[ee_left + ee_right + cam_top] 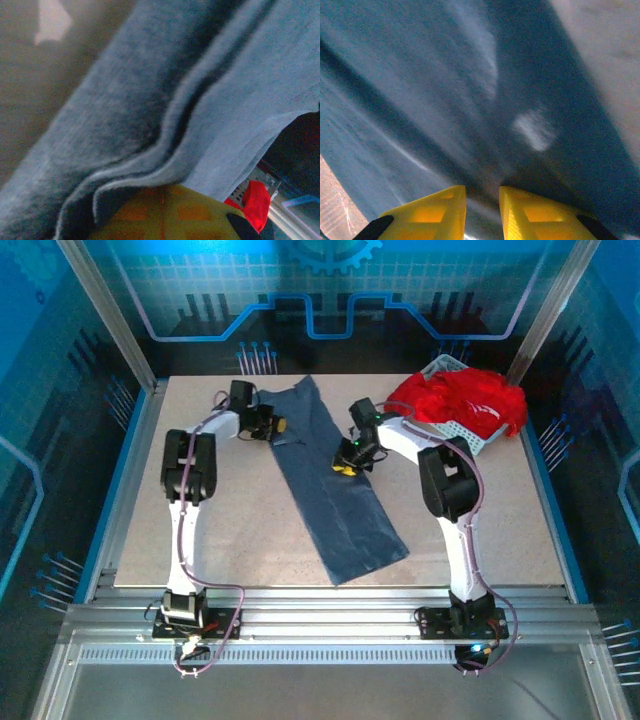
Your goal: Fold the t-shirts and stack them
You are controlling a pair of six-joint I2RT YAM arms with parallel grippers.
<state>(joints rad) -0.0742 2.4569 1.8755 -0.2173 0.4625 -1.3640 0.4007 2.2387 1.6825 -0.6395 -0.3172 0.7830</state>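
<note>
- Top external: the slate-blue t-shirt (335, 485) lies on the table (260, 540) as 1 long narrow strip. It runs diagonally from far centre to near centre-right and, going by its width, is already folded lengthwise.
- The red t-shirts (460, 400) are heaped in and over the white basket (455, 430) at far right, well apart from the strip's near end. They are not yet folded.
- The left gripper (277, 426) sits at the strip's left edge near the far end. The left wrist view shows layered hems draped over 1 yellow finger (165, 215) with the cloth raised off the table, so it reads as clamped on the shirt edge.
- The right gripper (346, 466) sits at the strip's right edge near the middle. In the right wrist view, both yellow fingers (425, 212) are apart with blue cloth showing in the gap, so it is not yet pinched on the shirt.
- Step in hand, my read: squaring up the strip, so that it runs straight from far to near.
- To do it well:
  - Lift both edges level and keep all layers in each pinch.
  - Bring the strip's axis square to the table, not aslant.
  - Lay the strip flat before letting go, since uneven height would skew it.
</note>
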